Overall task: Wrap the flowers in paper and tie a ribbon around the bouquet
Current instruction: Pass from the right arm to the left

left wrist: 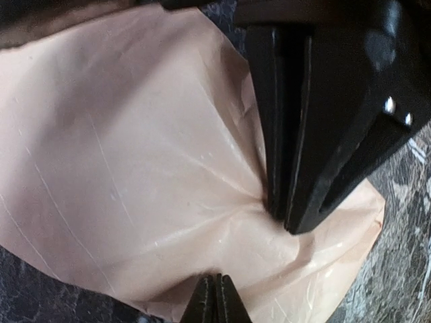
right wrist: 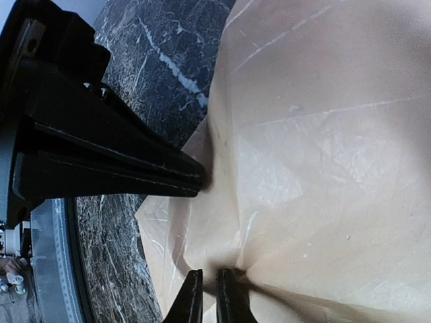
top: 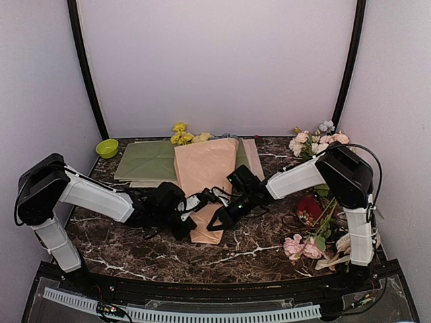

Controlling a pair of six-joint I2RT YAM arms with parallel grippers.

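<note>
The paper cone (top: 205, 173) holds yellow flowers (top: 180, 135); a green bowl (top: 107, 148) stands far-left.

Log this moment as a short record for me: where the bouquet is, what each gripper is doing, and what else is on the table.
bouquet: peach-pink cone lying on the dark marble table, narrow end toward the arms
flowers: yellow heads at the cone's far, wide end
left gripper: shut, tips at the edge of the narrow end; whether it grips is unclear
right gripper: closing on the bouquet's narrow end, creases radiating from the pinch
ribbon: none visible on the cone
nearby: green sheet under the far end; green bowl far left; pink roses near right
</note>
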